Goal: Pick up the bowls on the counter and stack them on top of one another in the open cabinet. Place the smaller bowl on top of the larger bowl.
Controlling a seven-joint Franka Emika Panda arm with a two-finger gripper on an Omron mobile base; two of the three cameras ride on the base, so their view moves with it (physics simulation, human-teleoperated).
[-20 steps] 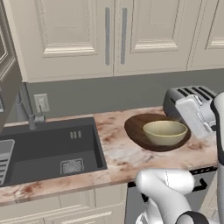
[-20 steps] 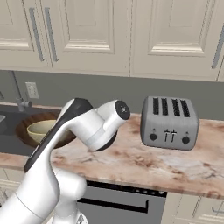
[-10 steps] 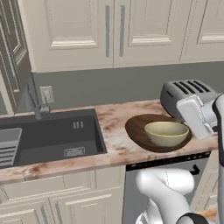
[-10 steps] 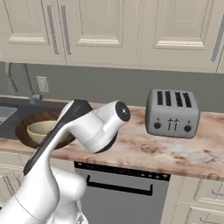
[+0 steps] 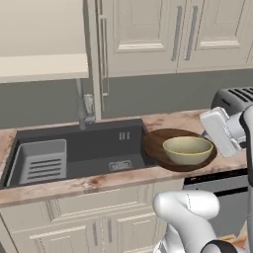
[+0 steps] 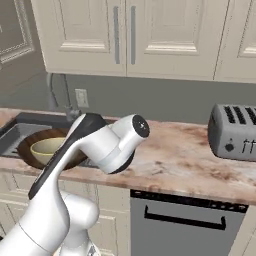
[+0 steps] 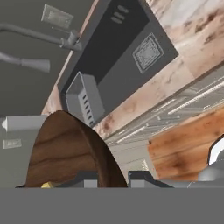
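Left base view: I see the dark brown bowl [image 5: 157,147] with the olive-tan bowl [image 5: 187,149] nested in it, apparently carried above the counter [image 5: 74,186]; I judge this the carry step, with a lift to the open cabinet shelf [image 5: 42,66] next. Right base view: both bowls sit behind my arm. Hand view: the gripper [image 7: 106,178] is pinched narrow on the brown rim.

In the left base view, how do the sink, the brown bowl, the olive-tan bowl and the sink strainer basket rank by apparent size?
1. sink
2. brown bowl
3. strainer basket
4. olive-tan bowl
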